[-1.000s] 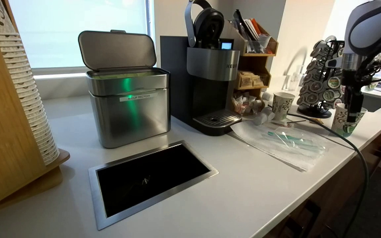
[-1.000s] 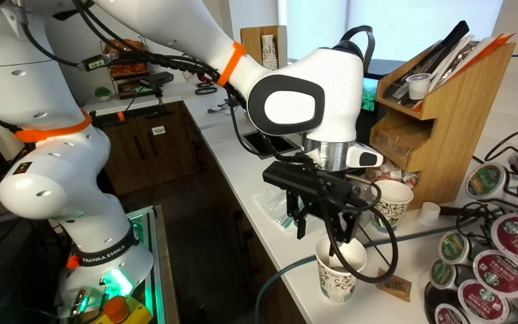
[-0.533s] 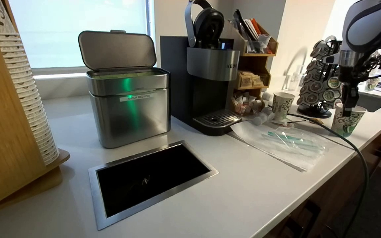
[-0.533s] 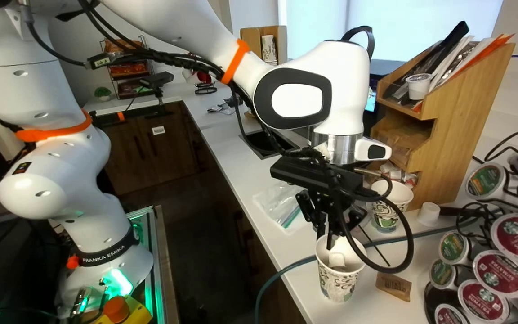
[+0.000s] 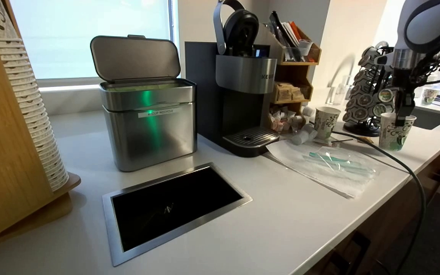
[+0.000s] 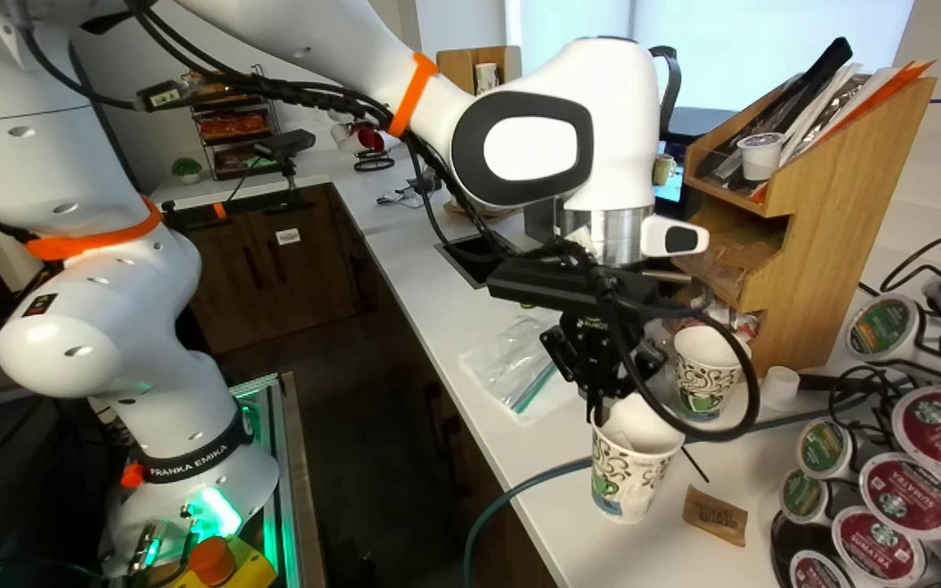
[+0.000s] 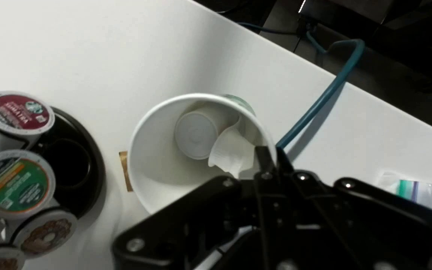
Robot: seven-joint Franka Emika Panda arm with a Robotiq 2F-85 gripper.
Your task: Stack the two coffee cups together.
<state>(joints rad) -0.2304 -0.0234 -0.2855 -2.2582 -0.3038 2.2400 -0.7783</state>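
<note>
One patterned white paper coffee cup (image 6: 632, 482) is pinched at its rim by my gripper (image 7: 272, 155), one finger inside the wall and the other outside. It leans slightly and appears lifted a little off the counter. In the wrist view I look down into this cup (image 7: 152, 161), where two small white pod-like pieces (image 7: 197, 133) lie. Further back, the other coffee cup (image 6: 705, 380) stands upright beside the wooden organizer; it also shows in an exterior view, where this cup (image 5: 324, 123) is well apart from the held one. The fingers almost meet, with only the thin rim between.
A rack of coffee pods (image 6: 928, 498) stands close to the held cup. A green cable (image 6: 540, 482) crosses the counter beneath. Around the far cup are the wooden organizer (image 6: 862, 212), a plastic bag (image 6: 511, 367) and the coffee maker (image 5: 246, 74). A brown packet (image 6: 715, 516) lies nearby.
The gripper has gone from open to shut on the near cup's rim. That cup has shifted and risen slightly, tilting, with the arm moving up. The far cup is unmoved.
</note>
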